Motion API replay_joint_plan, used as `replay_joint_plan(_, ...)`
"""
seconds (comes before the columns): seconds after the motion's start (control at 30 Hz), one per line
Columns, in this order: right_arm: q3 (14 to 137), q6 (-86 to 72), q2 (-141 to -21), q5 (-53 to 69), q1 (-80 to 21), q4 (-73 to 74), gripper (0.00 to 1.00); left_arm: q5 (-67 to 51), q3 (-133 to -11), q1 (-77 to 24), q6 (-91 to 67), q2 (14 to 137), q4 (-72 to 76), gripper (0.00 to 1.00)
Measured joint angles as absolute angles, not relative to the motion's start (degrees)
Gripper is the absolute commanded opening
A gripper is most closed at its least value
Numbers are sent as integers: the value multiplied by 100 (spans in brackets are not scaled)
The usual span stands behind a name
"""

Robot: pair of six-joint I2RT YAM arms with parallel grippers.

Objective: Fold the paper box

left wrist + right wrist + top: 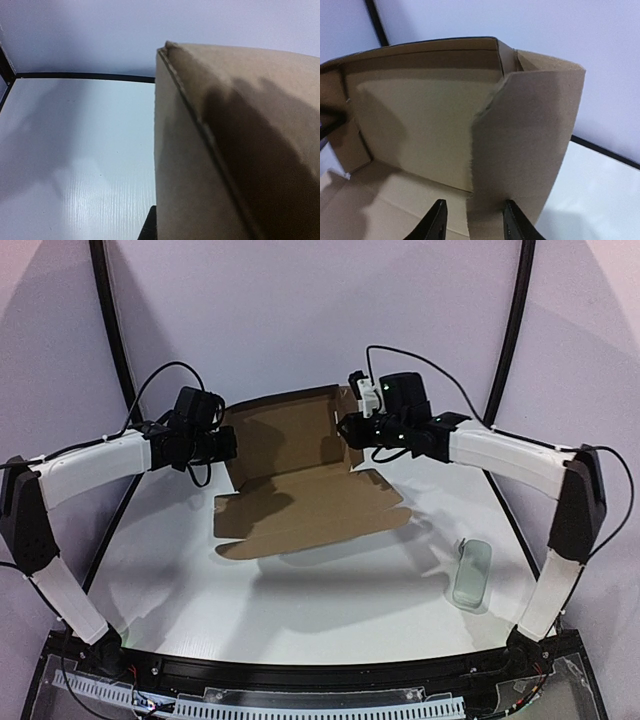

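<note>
One half-folded paper box [300, 445] hangs open above the white table [340, 595].

left fingers [224, 446]: shut | right fingers [438, 222]: apart | both raised, facing inward

I'm getting bright, even light falling from overhead across the white table [330, 610]. The paper box [300, 490] is throwing a soft shadow just in front of itself. In the left wrist view the cardboard is looming close, blurring and carrying a dark shadow; the right wrist view is reading blurrier.
</note>
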State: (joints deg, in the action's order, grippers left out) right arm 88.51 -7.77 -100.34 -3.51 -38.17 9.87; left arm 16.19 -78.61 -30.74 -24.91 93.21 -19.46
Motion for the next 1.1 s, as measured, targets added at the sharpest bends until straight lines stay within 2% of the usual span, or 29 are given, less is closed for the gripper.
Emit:
replay_joint_plan(0.1, 8790, -580, -9634, -200, -3786, 1327, 74, 1591, -7859, -3074, -2386, 9321, -1862, 1)
replay_joint_plan(0.47, 8150, 29, -8047, 419, -3477, 1908, 97, 1190, -7646, -3027, -1898, 9321, -1437, 1)
replay_joint_plan(0.8, 7306, -432, -7096, 788, -2386, 1934, 98, 1128, -7644, -2981, -1837, 9321, -1336, 1)
replay_joint_plan(0.97, 7275, -791, -7618, 1305, -1593, 1892, 96, 1075, -7644, -2978, -1837, 9321, -1323, 1)
replay_joint_plan(1.1, 7277, -651, -8398, 2378, -1337, 1874, 94, 1029, -7644, -2976, -1839, 9321, -1325, 1)
